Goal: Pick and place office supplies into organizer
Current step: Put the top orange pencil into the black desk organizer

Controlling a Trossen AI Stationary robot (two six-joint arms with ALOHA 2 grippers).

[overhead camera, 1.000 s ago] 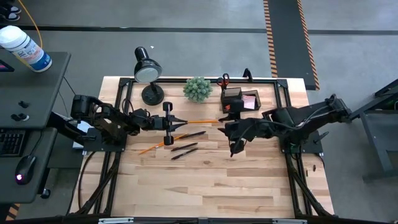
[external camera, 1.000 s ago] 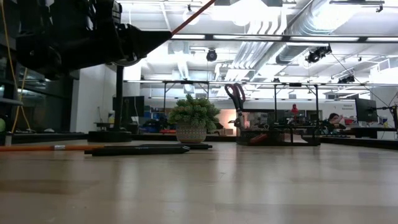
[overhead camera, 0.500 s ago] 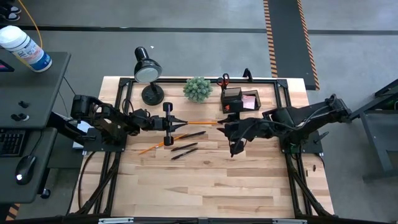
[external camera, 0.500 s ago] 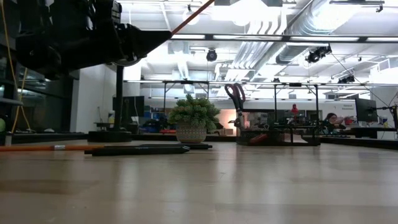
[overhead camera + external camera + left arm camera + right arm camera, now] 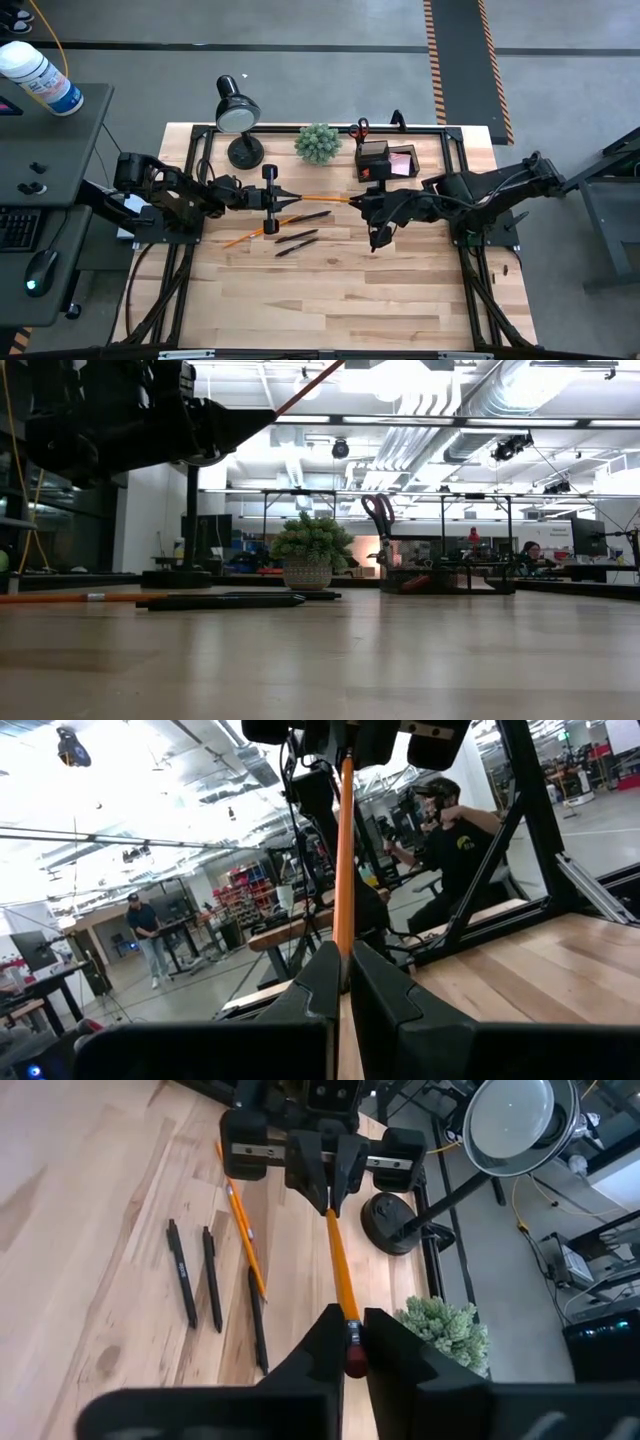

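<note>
Above the wooden surface (image 5: 330, 290) we saw a long, thin orange pencil (image 5: 322, 197) held flat in the air, our left tool (image 5: 283, 197) pinching one end and our right tool (image 5: 362, 199) the other.

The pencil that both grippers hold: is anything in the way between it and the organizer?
Nothing visible blocks it. The pencil hangs above the table between the left gripper and the right gripper; the organizer stands just behind the right gripper. The plant stands off to the side.
</note>
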